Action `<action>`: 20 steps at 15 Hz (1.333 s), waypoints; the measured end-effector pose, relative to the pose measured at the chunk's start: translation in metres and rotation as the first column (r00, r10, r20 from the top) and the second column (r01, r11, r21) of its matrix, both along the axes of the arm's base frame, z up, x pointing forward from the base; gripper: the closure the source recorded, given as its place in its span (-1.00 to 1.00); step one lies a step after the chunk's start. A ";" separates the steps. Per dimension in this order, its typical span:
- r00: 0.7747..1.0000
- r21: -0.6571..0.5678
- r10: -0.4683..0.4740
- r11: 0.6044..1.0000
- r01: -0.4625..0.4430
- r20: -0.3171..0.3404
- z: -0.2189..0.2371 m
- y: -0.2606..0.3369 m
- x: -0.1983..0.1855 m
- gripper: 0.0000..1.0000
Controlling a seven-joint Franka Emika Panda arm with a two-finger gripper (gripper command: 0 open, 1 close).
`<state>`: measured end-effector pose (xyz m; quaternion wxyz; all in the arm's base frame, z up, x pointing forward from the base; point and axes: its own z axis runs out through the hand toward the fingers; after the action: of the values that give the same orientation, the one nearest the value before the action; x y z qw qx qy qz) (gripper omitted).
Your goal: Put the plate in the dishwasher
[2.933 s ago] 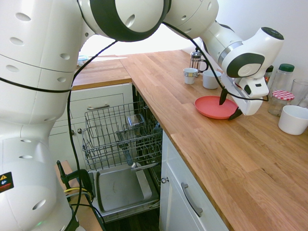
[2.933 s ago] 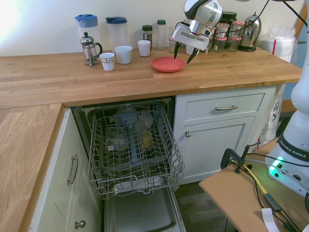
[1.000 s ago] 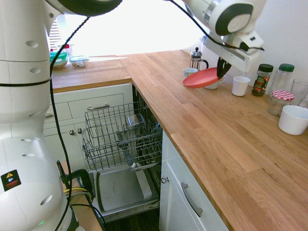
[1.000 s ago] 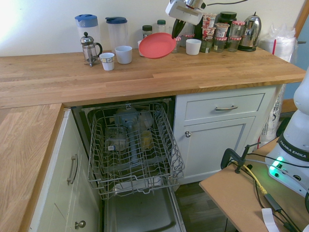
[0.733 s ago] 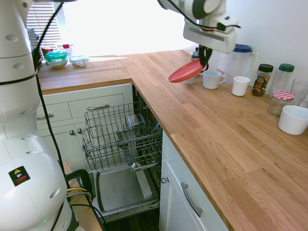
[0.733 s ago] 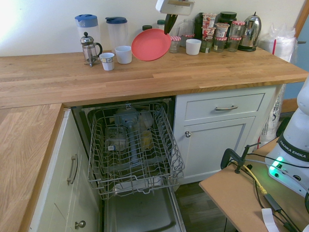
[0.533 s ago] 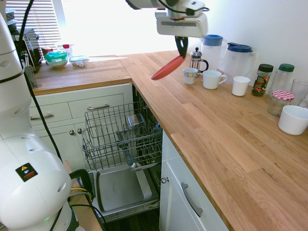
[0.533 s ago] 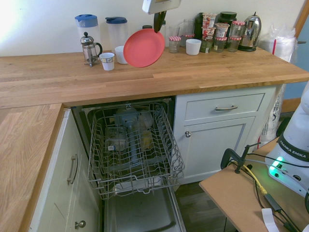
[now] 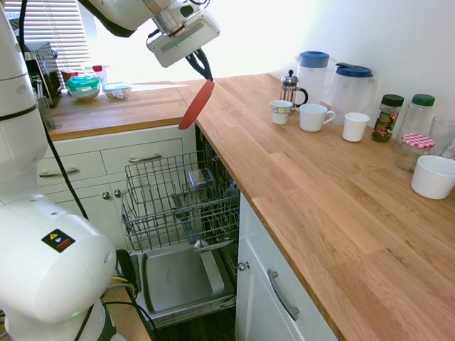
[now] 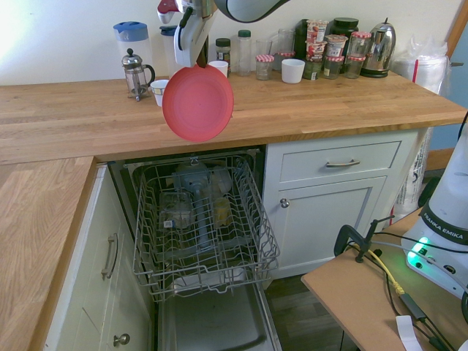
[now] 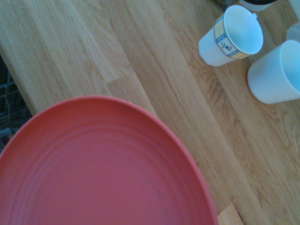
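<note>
Plate [image 10: 197,104]: hung steeply tilted near the worktop's front edge [image 10: 307,134], above the dishwasher rack [image 10: 201,227]. Pincer [image 9: 207,74] clamped on its upper rim, presumably to leave the lower edge free for slotting between wires. Rack pulled out, likely for loading from above. Arm [image 9: 128,13] reaches in high, wrist slanted, fingers down. Patterned cup [image 9: 281,111] stands farther back.

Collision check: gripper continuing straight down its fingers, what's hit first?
Probably the wooden worktop, met by the round red plastic plate it holds; depth is unclear.
</note>
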<state>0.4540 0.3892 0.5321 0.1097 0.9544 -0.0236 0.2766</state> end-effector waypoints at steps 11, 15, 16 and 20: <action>0.967 -0.389 0.248 0.897 -0.209 0.052 -0.075 0.122 -0.074 1.00; 0.973 -0.498 0.198 0.860 -0.114 0.119 -0.123 0.163 -0.106 1.00; 0.974 -0.511 0.177 0.856 -0.082 0.140 -0.135 0.172 -0.110 1.00; 0.971 -0.561 0.070 0.824 0.072 0.227 -0.167 0.193 -0.128 1.00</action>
<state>0.3263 0.5826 0.3651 0.3840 0.8388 0.0460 0.3832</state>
